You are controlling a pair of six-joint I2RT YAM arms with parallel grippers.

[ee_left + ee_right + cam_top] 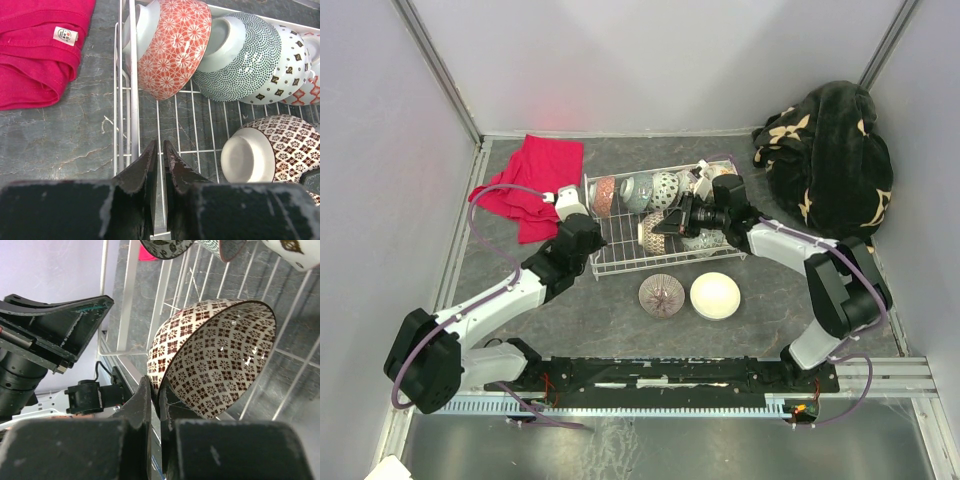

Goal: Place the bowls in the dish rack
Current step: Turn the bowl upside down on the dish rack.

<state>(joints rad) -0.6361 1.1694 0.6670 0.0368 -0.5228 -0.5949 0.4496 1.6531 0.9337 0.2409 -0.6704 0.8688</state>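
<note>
The right gripper (156, 390) pinches the brown bowl (215, 365) by its rim inside the dish rack (132, 100). The left gripper (161, 150) is shut and empty at the rack's nine-o'clock side. Next, probably, a gentle release.

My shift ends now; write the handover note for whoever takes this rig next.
Left gripper: shut and empty, by an edge wire of the dish rack.
Right gripper: shut on the rim of the brown patterned bowl, inside the rack.
Done: red lattice bowl, green dotted bowl and others stand in the back row.
To do: dark-patterned bowl and white bowl, on the table outside the rack.
</note>
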